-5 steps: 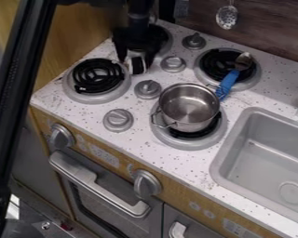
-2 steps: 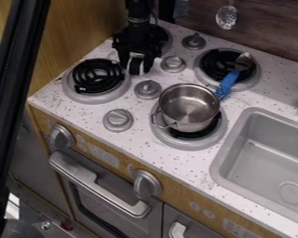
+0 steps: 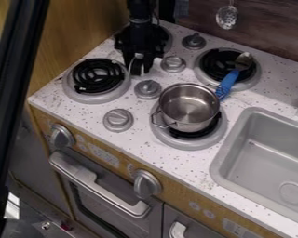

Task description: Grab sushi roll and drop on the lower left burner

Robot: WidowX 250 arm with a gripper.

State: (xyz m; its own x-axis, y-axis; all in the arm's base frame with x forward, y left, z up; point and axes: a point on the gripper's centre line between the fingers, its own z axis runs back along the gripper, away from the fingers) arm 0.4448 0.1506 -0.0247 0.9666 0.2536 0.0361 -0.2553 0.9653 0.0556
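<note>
- The sushi roll [image 3: 137, 68], dark with a pale part, is held at the lower end of the gripper [image 3: 138, 69], toward the countertop's left edge, between the two left burners. Whether the countertop [image 3: 77, 110] is touched by it cannot be told.
- The jaws are closed in to a narrow gap, with the roll pinched between them.
- The arm [image 3: 139, 13] is seen entering from the top edge of the view and is pointed down almost upright, the gripper hung at its end in front of the back left burner [image 3: 169, 42].
- The lower left burner [image 3: 83, 96], near the front left corner, is placed just beside the gripper, with its black coil uncovered.
- To the other side of the gripper, a small grey knob [image 3: 173, 63] is set; another knob [image 3: 147, 88] is seen nearer the front edge.
- On the front right burner [image 3: 186, 144] a metal pot [image 3: 189, 109] is rested.
- By the back right burner [image 3: 251, 81] a blue-handled spoon [image 3: 227, 84] is laid slantwise, its bowl over the coil.
- Toward the right edge, a grey sink [image 3: 257, 144] is set in.
</note>
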